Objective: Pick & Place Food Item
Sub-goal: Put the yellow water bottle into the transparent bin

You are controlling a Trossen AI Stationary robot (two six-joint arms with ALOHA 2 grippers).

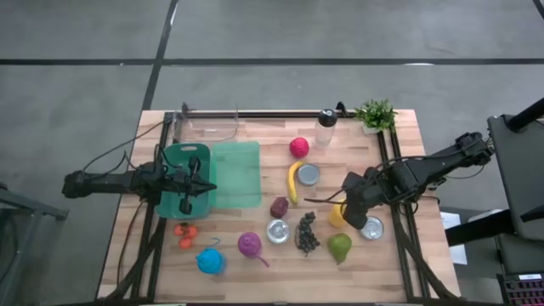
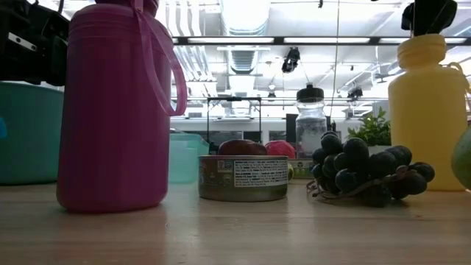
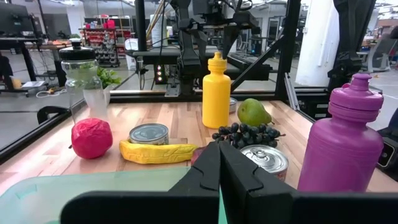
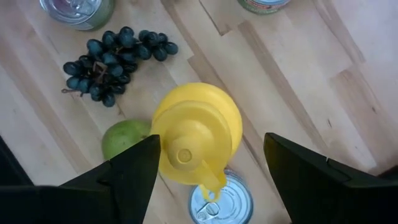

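The left gripper (image 1: 206, 184) is clenched empty over the green bin (image 1: 185, 161). At the worktop's (image 1: 272, 127) right side, the right gripper (image 4: 208, 165) is released, jaws straddling the upright yellow bottle (image 4: 196, 134) from above without touching. Risk: an off-centre descent could topple the bottle onto the pear (image 4: 124, 140) or can (image 4: 217, 202) beside it.

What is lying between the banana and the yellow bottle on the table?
In the high view, a tin can lies between the banana and the yellow bottle.

Grey floor (image 1: 76, 102) w/ dark seams; ceiling strip lights (image 2: 243, 40), shelving beyond.
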